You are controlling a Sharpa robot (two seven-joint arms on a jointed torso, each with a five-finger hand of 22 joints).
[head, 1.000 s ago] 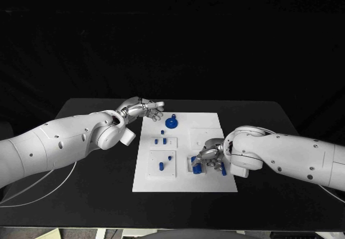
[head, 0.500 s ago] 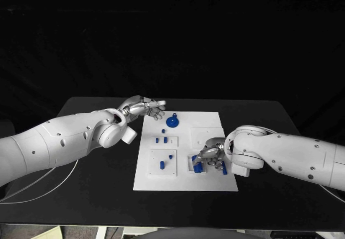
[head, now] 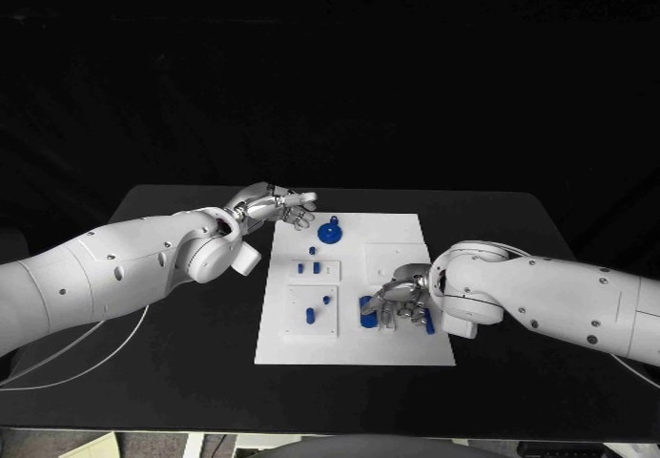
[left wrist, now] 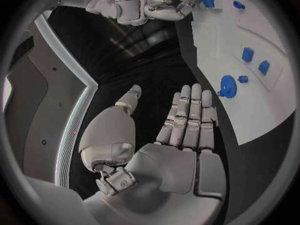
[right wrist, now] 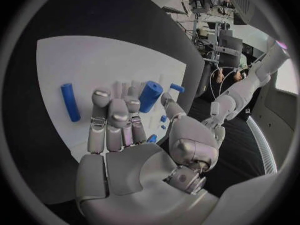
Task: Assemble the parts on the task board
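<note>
Movement is slight: the right robot hand (head: 395, 303) has shifted leftward over the task board (head: 399, 239), pinching a blue cylinder (right wrist: 150, 96), likely mid-placement; the left robot hand (head: 273, 206) hovers open-fingered beside the board's far corner.

Head overhead; wrists close; all share task board (head: 399, 353).
</note>
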